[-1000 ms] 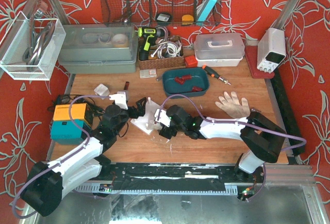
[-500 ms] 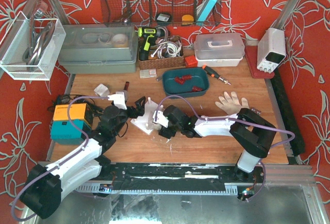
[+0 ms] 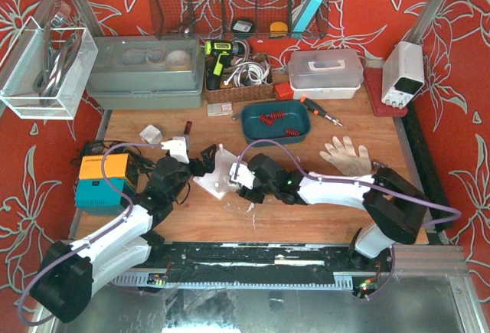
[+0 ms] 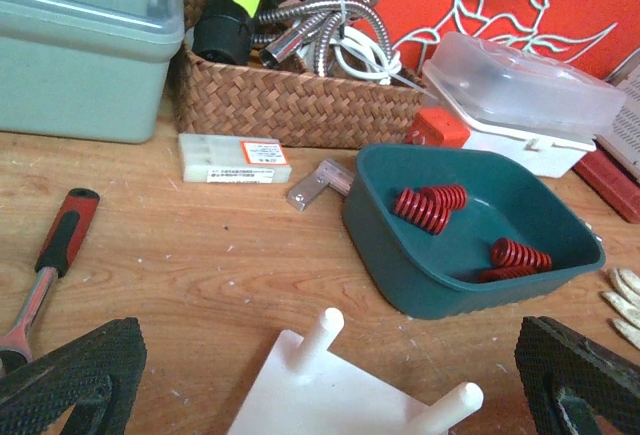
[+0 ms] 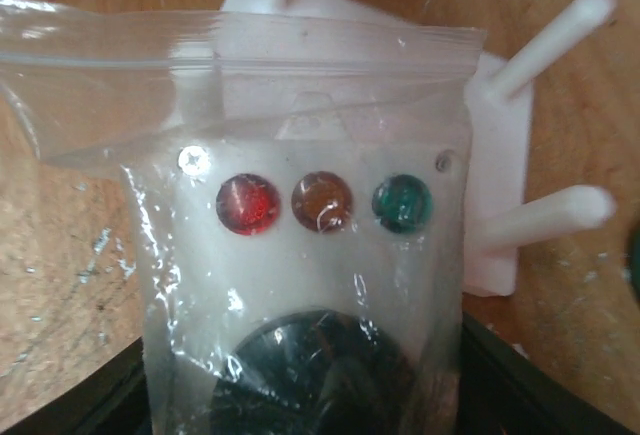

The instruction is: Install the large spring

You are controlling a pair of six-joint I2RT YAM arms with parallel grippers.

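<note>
Several red springs (image 4: 432,207) lie in a teal tray (image 4: 400,255); the same springs (image 3: 269,118) show at the back of the table from above, and I cannot tell which is the large spring. A white peg board (image 3: 217,175) lies between my grippers, its pegs (image 4: 318,335) pointing up. My left gripper (image 4: 325,385) stands open, one finger to each side of the board's near edge, holding nothing. My right gripper (image 5: 320,395) has closed onto a clear zip bag (image 5: 300,85) holding a white part with three coloured lenses and a black knob.
A red-handled tool (image 4: 55,250) lies left of the board. At the back are a wicker basket (image 4: 290,105), a grey bin (image 4: 80,65) and a clear lidded box (image 4: 530,85). A glove (image 3: 344,155) lies to the right, an orange-and-teal box (image 3: 102,180) to the left.
The right gripper's jaws have come in against the bag, and that arm has shifted slightly by the peg board. The left arm has stayed put and open.
</note>
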